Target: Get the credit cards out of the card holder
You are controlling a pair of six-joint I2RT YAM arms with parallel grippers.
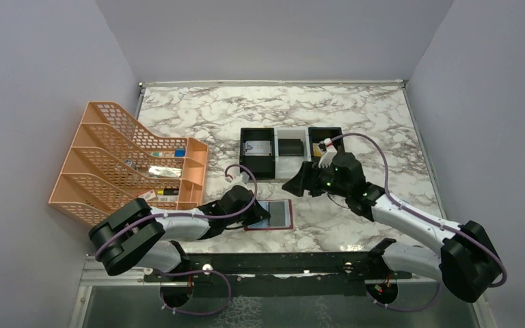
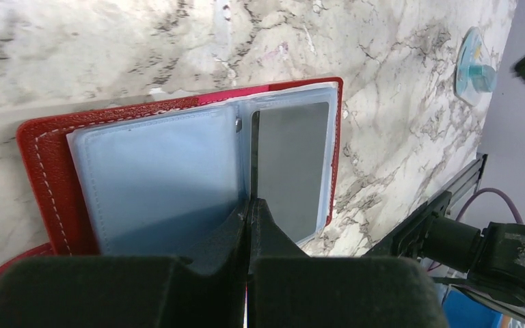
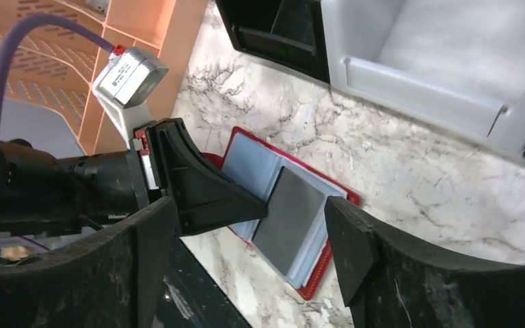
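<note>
Our left gripper (image 2: 248, 205) has its jaws pressed together with nothing between them. The tips are set down at the fold of the card holder (image 2: 41, 171), which lies open and flat on the marble table (image 1: 198, 113) near the arm bases. We read this as a pinning hold: weight on the fold stops the holder from closing or sliding when a card is drawn out. One grey card (image 2: 290, 164) sits in the pale blue sleeve on the side away from the orange file rack (image 1: 109, 157), with most of its face showing through the plastic. Our right gripper (image 1: 299, 183) hangs above the table between the holder and the three-compartment tray (image 1: 256, 130), its jaws wide apart and empty. That leaves it free, in our judgement, to come down for the grey card. What looks like a silvery card (image 1: 260, 147) lies in the tray's left compartment, so we take the tray as the drop place and the task as partly done. The sleeve is snug, so the pull may need to run along the card's length.
</note>
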